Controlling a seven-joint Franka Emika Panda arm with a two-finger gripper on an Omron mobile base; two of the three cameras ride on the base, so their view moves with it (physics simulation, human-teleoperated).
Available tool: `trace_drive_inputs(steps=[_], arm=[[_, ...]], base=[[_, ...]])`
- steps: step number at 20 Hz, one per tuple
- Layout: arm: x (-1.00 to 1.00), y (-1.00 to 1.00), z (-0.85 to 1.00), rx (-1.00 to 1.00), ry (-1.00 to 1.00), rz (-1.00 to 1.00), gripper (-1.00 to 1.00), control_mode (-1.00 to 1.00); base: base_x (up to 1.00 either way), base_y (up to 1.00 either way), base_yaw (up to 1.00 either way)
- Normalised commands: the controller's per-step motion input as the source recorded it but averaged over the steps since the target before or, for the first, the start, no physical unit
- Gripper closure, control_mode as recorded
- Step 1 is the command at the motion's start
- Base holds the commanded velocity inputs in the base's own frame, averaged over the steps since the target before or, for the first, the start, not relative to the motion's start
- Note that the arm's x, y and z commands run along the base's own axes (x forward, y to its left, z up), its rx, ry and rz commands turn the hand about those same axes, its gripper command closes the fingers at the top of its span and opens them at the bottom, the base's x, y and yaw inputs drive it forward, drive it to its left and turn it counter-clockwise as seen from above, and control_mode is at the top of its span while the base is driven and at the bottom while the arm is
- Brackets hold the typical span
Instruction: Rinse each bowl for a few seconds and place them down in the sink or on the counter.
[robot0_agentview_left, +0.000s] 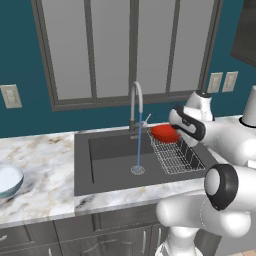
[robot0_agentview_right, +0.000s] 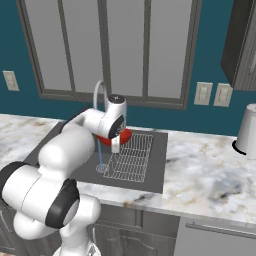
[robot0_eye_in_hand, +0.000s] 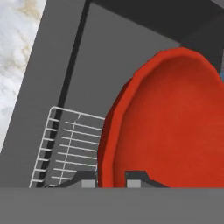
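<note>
On the far left of the marble counter (robot0_agentview_left: 50, 165) the pale blue-grey bowl (robot0_agentview_left: 9, 181) sits upright near the front edge, well apart from the dark sink (robot0_agentview_left: 107, 160), where a thin stream of water (robot0_agentview_left: 139, 147) runs from the curved steel tap (robot0_agentview_left: 136, 102) down to the round drain (robot0_agentview_left: 137, 170). To the right of the stream, the gripper (robot0_eye_in_hand: 111, 179) holds the red bowl (robot0_eye_in_hand: 170, 127) above the wire rack (robot0_agentview_left: 175, 155), its two fingertips clamped on the rim, one inside and one outside. The bowl is roughly upright with its hollow facing the hand camera, and the arm's wrist covers part of it in both base views; a white jar (robot0_agentview_right: 247, 131) stands on the counter far to the right.
</note>
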Motion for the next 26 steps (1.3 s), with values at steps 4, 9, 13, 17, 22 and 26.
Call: trace_drive_inputs(steps=[4,9,13,17,22,26], arm=[[0.0,-0.03,0.0,-0.01,0.01,-0.16,1.0,-1.0],[-0.02,-0.14,0.0,0.0,0.03,-0.15,1.0,-1.0],[-0.02,-0.15,0.0,0.0,0.02,-0.13,1.0,-1.0],[0.0,-0.01,-0.01,0.0,0.0,-0.07,1.0,-1.0],[0.0,0.0,-0.07,0.0,0.0,-0.04,1.0,-1.0],[0.0,0.0,-0.12,0.0,0.0,-0.01,1.0,-1.0]], base=[[0.0,0.0,0.0],[0.0,0.0,0.0],[0.0,0.0,0.0],[0.0,0.0,0.0],[0.0,0.0,0.0],[0.0,0.0,0.0]])
